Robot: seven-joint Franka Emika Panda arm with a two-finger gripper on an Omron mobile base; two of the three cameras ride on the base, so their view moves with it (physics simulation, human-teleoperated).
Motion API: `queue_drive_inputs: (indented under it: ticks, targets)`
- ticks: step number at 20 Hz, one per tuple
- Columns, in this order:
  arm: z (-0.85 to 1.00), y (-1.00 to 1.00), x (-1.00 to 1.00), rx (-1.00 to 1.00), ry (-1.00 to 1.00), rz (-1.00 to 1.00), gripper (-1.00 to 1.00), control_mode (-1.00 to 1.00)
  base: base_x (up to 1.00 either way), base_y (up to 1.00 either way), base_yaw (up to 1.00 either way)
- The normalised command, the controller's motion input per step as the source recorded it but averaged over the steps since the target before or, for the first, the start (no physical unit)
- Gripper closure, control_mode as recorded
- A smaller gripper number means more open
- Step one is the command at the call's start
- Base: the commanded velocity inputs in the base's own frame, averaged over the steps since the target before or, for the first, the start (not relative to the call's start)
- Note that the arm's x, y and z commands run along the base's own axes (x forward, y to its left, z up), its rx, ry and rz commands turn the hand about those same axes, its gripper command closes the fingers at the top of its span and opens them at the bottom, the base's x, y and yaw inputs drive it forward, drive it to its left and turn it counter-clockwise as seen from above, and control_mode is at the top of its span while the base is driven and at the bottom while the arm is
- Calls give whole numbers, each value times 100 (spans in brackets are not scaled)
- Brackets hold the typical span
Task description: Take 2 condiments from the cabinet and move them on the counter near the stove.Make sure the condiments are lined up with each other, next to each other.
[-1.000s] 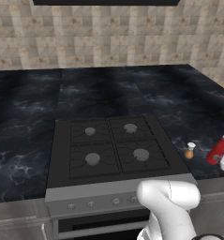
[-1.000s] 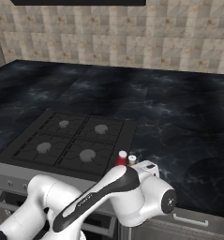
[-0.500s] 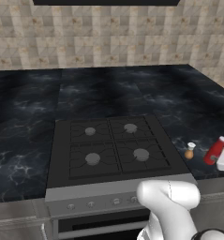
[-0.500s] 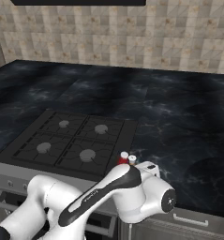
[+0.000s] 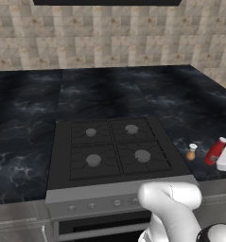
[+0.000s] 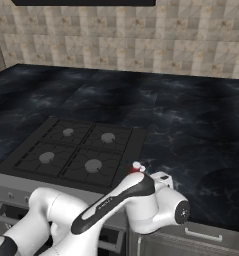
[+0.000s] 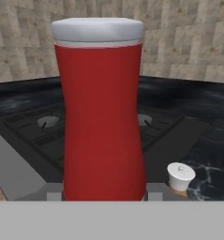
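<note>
As I look down from the left base camera, the stove (image 5: 115, 150) sits in the middle of the black marble desk (image 5: 29, 118), with the tiled wall (image 5: 109, 38) behind and my own white arm (image 5: 173, 208) blocking the oven front. Right of the stove, the red bottle (image 5: 214, 151) is held tilted in the gripper near the desk's front edge, slim with a white cap, and the shorter orange-brown bottle (image 5: 192, 152) stands just beside it. From the hand camera the gripper (image 7: 103, 193) is closed around the red bottle's base.
</note>
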Motion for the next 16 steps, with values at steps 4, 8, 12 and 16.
queue_drive_inputs:
  ticks: [4,8,12,16]
  targets:
    - [-4,-11,11,0,0,0,100,-100,0,0,0]
    - [-10,-7,7,0,0,0,100,-100,0,0,0]
    - [-14,-3,6,0,0,0,100,-100,0,0,0]
    - [-10,-4,7,0,0,0,100,-100,0,0,0]
